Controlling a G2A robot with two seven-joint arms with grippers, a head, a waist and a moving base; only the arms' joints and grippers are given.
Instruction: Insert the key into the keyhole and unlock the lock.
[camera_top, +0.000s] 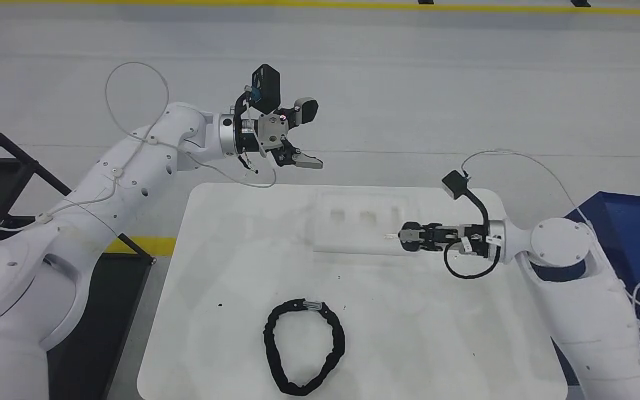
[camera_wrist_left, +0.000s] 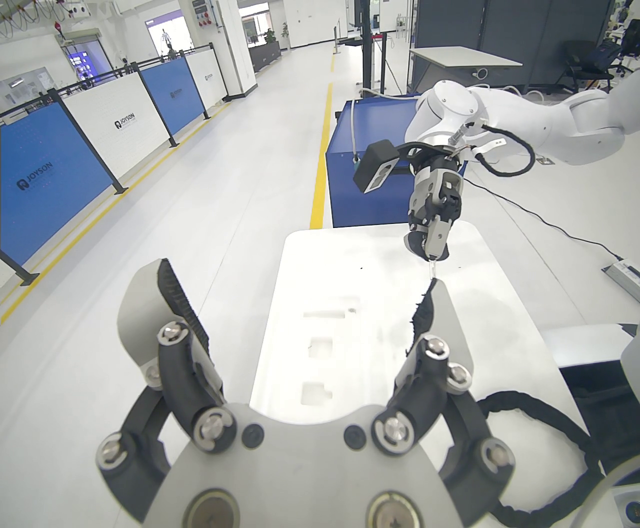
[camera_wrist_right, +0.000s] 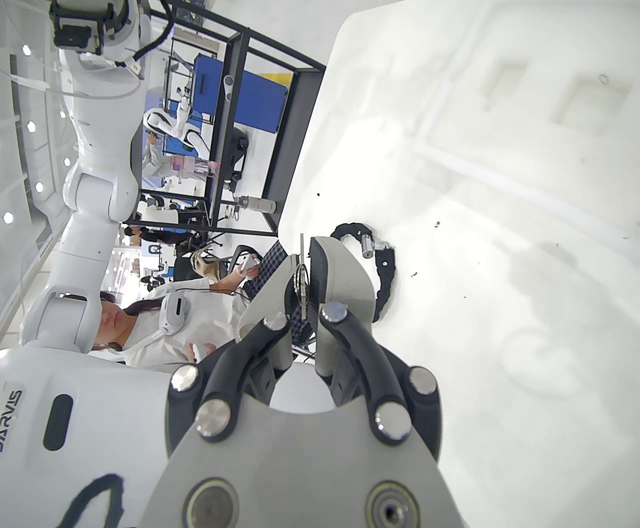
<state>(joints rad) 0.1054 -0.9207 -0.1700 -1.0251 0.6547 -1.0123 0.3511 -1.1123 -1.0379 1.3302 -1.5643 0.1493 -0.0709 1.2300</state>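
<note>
You are working at a white bench (camera_top: 200, 300) with rounded corners, set on a pale hall floor. Take as your marker the white foam tray (camera_top: 345, 238) with its shallow rectangular recesses, which lies along the far edge of the bench.

On the near side of the tray, toward its left end, lies the lock (camera_top: 271, 350). It is a cable in a black woven sleeve, curled flat into a closed ring. Its short metal cylinder (camera_top: 313, 306) sits on the part of the ring closest to the tray. You cannot make out which way the keyhole faces.

Over the tray's right end, your right claw (camera_top: 404, 236) is clamped on the key (camera_top: 390, 237). The two fingers are nearly together, with the key's head and its wire ring pinched between the black pads. The thin metal blade sticks straight out past the fingertips, in line with the claw. Its long axis runs along the tray toward the left end. From the right wrist, the key (camera_wrist_right: 301, 245) stands out beyond the claw (camera_wrist_right: 303, 265), and the lock (camera_wrist_right: 385, 280) lies farther on, well apart from the blade.

Past the tray's far edge, off its left end, your left claw (camera_top: 310, 133) hangs raised, spread wide and holding nothing. Its grey fingers (camera_wrist_left: 150, 300) are smooth metal shells lined with black ribbed pads.
</note>
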